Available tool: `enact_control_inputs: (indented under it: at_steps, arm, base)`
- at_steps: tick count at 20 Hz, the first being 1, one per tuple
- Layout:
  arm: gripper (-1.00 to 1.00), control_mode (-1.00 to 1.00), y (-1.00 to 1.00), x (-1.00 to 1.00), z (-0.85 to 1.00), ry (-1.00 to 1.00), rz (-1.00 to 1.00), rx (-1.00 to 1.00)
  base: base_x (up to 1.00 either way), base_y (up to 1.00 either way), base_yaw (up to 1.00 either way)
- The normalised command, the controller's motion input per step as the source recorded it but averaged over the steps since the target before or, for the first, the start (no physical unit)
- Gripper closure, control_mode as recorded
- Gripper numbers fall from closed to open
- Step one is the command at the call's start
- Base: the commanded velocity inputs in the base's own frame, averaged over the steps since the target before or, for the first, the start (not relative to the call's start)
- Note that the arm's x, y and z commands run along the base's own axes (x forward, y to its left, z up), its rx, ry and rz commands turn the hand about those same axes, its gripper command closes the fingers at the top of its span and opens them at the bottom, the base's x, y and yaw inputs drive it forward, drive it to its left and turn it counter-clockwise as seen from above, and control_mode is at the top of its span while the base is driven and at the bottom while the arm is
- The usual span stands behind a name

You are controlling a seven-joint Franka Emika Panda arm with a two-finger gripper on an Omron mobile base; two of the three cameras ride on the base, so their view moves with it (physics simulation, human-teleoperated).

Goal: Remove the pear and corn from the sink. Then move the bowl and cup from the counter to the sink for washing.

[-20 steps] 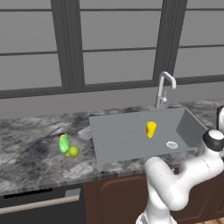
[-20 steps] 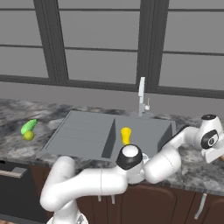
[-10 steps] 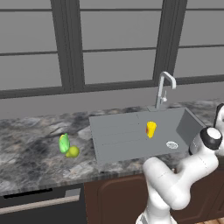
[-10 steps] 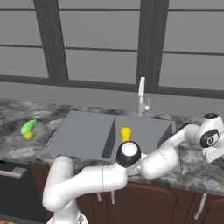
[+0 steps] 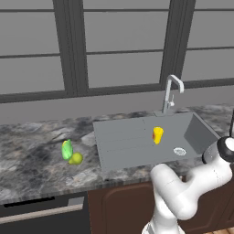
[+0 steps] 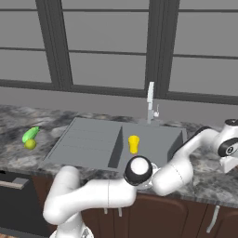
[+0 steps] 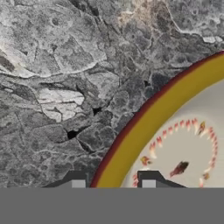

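The bowl has a tan-yellow rim and a pale inside with small red marks, and it lies on the speckled grey counter. My gripper is open, with one fingertip outside the rim and one inside. In the right base view, the arm's wrist hangs low over the counter right of the sink. The yellow cup stands in the sink basin. The corn and the pear lie together on the counter left of the sink.
A chrome faucet stands behind the basin, under a wide window. A round drain sits near the cup. A dark dishwasher front is below the left counter. The sink's ribbed drainboard is on the left side.
The wrist at the right has shifted slightly. The cup, pear and corn have not moved.
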Motion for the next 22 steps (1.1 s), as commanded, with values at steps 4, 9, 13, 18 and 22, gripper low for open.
enact_control_inputs:
  at_steps: [4,9,13,18,22]
  arm:
    - [1.00,-1.00,0.29,-0.29,0.00,-0.22,0.21,0.04]
    - [1.00,-1.00,0.28,-0.38,0.10,-0.31,0.20,0.00]
    - [1.00,-1.00,0.27,-0.34,0.21,-0.40,0.15,0.00]
    - [1.00,-1.00,0.30,-0.32,0.24,-0.28,0.22,-0.03]
    - [1.00,-1.00,0.31,-0.27,0.21,-0.23,0.28,-0.13]
  base:
    - [0.00,0.00,0.00]
    - [0.00,0.00,0.00]
    - [0.00,0.00,0.00]
    - [0.00,0.00,0.00]
    - [0.00,0.00,0.00]
